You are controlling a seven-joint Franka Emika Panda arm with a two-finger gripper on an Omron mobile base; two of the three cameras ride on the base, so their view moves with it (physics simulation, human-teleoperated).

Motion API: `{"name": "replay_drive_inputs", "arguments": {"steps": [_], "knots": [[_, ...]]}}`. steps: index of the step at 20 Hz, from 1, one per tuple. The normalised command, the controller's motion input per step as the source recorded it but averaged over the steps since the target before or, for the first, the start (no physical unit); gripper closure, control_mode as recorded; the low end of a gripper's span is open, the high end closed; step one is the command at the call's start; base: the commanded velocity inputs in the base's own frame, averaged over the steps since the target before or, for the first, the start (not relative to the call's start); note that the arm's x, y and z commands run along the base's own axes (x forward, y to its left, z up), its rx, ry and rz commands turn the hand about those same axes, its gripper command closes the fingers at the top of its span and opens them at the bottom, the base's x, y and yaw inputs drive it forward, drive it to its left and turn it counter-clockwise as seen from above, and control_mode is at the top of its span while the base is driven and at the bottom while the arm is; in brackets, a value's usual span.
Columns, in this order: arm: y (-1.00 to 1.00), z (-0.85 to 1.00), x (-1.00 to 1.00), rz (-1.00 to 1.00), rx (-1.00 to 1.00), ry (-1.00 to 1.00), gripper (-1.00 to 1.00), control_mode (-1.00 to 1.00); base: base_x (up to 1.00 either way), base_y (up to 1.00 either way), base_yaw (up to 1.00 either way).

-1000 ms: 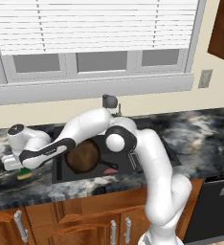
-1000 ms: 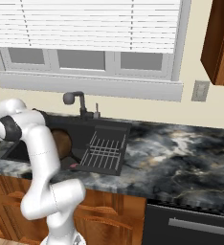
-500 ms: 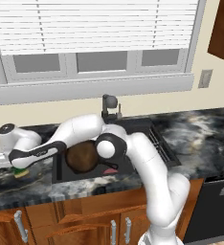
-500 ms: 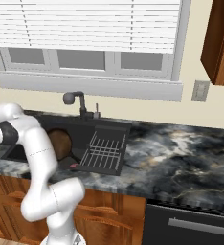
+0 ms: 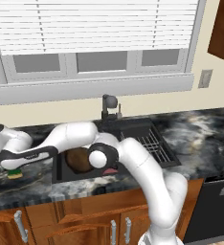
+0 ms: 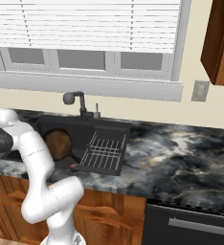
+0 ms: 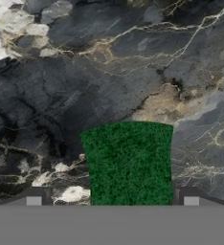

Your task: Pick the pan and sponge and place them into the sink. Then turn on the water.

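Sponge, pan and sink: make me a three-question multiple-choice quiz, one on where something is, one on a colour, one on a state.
1. Where is the pan?
A. in the sink
B. on the windowsill
C. on the wire rack

2. What colour is the sponge face toward the hand camera?
A. red
B. green
C. white

3. How do the fingertips stand?
A. shut with nothing between
B. straddling the sponge
C. around the pan handle

Answers: 1 A, it lies in the left basin; 2 B, green top; 3 B, one tip on each side of the sponge.
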Motion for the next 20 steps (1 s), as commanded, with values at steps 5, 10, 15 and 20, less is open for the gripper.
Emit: {"name": "replay_drive_inputs", "arguments": {"steps": [5, 10, 15, 20], "knots": [[0.02, -0.1, 0.0, -0.01, 0.0, 0.0, -1.0, -1.0, 0.0, 0.0, 0.0], [-0.17, -0.18, 0.0, 0.0, 0.0, 0.0, -1.0, -1.0, 0.0, 0.0, 0.0], [-0.41, -0.04, 0.0, 0.0, 0.0, 0.0, -1.0, -1.0, 0.0, 0.0, 0.0], [-0.33, -0.14, 0.0, 0.0, 0.0, 0.0, -1.0, -1.0, 0.0, 0.0, 0.0]]}}
